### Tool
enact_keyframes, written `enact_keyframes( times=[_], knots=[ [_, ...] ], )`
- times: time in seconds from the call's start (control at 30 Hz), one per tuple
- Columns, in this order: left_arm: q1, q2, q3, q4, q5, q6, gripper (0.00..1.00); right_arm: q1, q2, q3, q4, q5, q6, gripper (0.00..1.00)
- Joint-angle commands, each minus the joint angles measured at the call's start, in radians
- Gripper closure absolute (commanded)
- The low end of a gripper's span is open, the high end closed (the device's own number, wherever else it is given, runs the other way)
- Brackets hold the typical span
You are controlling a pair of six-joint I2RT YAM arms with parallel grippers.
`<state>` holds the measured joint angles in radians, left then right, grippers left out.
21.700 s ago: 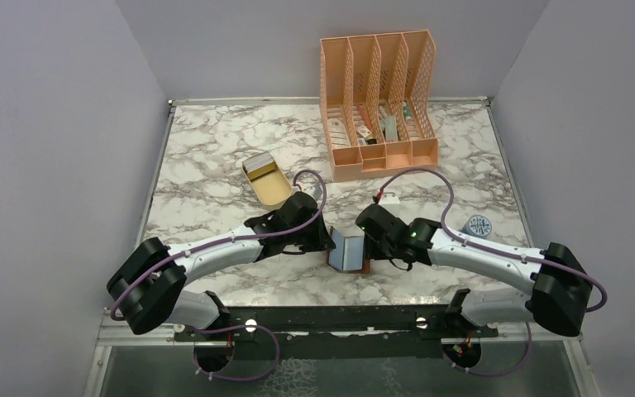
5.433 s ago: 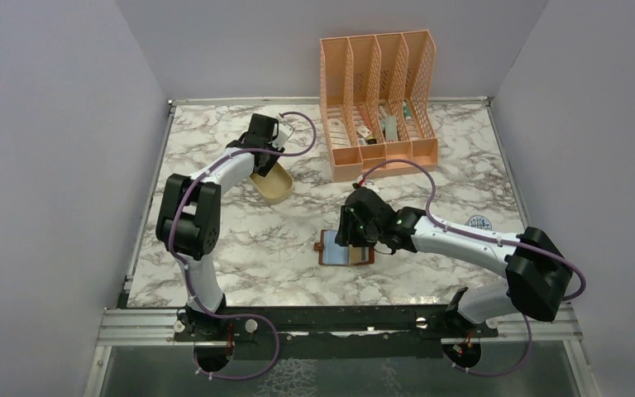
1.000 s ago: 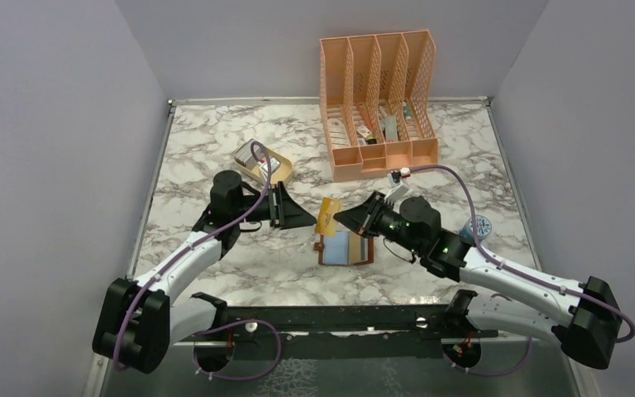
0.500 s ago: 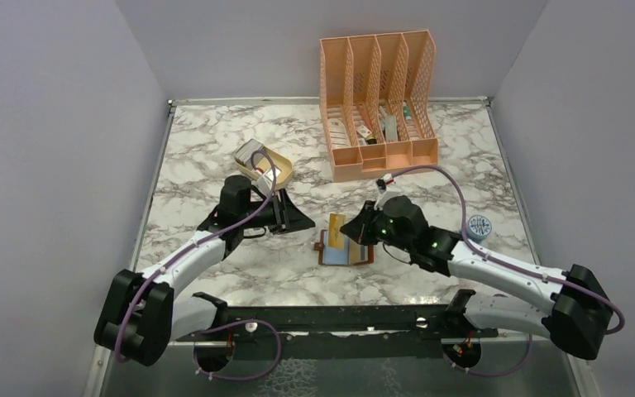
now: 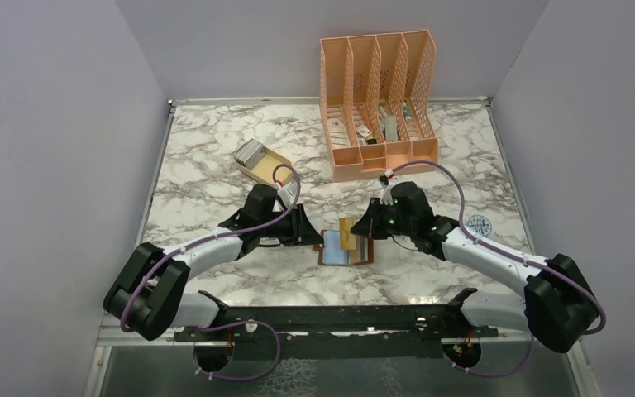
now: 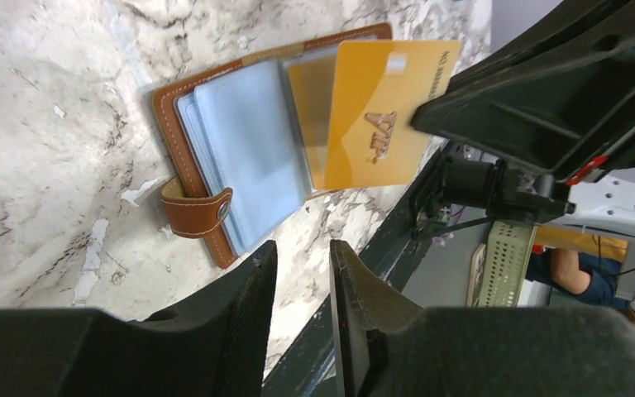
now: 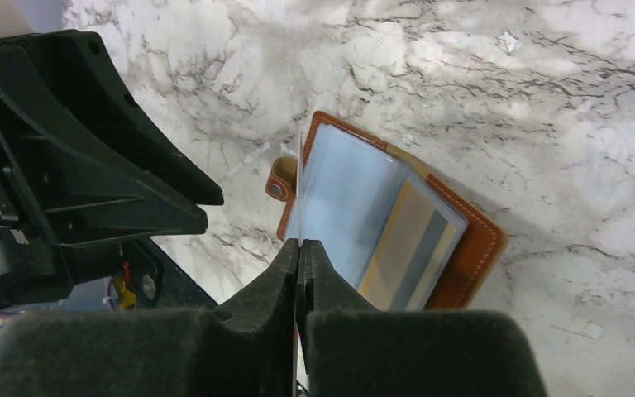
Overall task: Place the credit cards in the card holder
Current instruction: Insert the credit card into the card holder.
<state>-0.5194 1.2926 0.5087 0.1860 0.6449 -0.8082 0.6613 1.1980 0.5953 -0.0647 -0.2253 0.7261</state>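
The card holder (image 5: 331, 251) lies open on the marble, brown leather (image 6: 183, 149) with pale bluish pockets, its snap tab toward my left arm. My right gripper (image 5: 363, 229) is shut on a gold credit card (image 6: 380, 116), holding it on edge over the open pockets. In the right wrist view that card (image 7: 298, 186) shows as a thin line rising from the gripper (image 7: 298, 245). Another gold card (image 7: 405, 240) sits inside a pocket. My left gripper (image 6: 302, 246) hovers just left of the holder, open by a narrow gap, holding nothing. More pale credit cards (image 5: 250, 151) lie in the tray.
A small beige oval tray (image 5: 271, 171) sits behind the left arm. A tall peach four-slot file organiser (image 5: 378, 103) stands at the back. A small round blue object (image 5: 479, 225) lies at the right. The black mounting rail (image 5: 339, 318) runs along the near edge.
My right gripper has brought the gold card down and in over the open holder. My left gripper has moved from near the tray to the holder's left side, its jaws narrower.
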Motion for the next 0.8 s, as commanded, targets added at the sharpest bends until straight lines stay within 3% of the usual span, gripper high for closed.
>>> enact_keyframes(
  times=[0.0,0.77],
  knots=[
    [-0.05,0.06,-0.02,0.058,-0.059,0.011,0.69,-0.055,0.012,0.007,-0.049,-0.138,-0.074,0.99],
    [-0.106,0.171,-0.074,0.08,-0.161,0.043,0.84,-0.185,0.165,-0.052,-0.006,-0.317,-0.062,0.99]
  ],
)
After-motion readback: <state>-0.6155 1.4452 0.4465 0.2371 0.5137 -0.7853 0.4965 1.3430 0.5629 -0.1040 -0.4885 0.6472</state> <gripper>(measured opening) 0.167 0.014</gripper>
